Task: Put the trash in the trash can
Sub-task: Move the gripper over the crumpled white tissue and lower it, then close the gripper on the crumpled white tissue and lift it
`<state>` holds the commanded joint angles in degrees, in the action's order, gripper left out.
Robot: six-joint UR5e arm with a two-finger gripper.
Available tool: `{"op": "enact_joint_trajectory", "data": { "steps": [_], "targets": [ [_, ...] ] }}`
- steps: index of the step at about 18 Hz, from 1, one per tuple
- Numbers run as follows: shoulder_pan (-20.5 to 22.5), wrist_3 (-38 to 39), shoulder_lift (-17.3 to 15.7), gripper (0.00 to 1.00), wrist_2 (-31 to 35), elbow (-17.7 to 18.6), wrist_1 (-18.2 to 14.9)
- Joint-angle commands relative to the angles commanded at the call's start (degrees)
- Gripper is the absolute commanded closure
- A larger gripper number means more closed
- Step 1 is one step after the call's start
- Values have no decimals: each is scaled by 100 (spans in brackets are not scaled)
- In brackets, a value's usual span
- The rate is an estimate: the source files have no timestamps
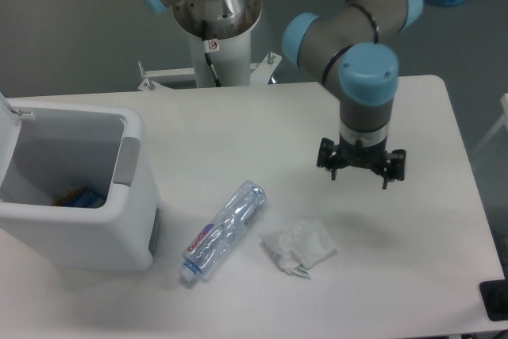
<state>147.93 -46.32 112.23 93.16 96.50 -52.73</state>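
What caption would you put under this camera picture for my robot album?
Open gripper hovers over the table, near the wrapper and bottle, beside the open trash can.

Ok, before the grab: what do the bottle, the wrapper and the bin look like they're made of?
Bottle: thin clear plastic, glossy; you see through it and it looks dented, with a red-white label. Wrapper: crumpled white-translucent film, probably plastic, creased. Bin: rigid white plastic, smooth matte walls with rounded corners and a grey tab on its rim. The gripper hangs open above the table, holding nothing.
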Motion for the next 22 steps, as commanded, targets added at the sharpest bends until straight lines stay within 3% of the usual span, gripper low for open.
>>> {"op": "enact_joint_trajectory", "data": {
  "steps": [5, 10, 14, 16, 20, 21, 22],
  "targets": [
    [-282, 438, 378, 0, 79, 9, -35],
    [-352, 528, 896, 0, 70, -684, 70],
    [-431, -367, 906, 0, 88, -721, 97],
    [-519, -439, 949, 0, 79, -747, 105],
    [-783, -972, 1178, 1, 88, -782, 474],
    [-844, -1254, 1195, 5, 88, -773, 492],
    [-914, -1396, 1213, 17, 88, -791, 501]
  ]
}}
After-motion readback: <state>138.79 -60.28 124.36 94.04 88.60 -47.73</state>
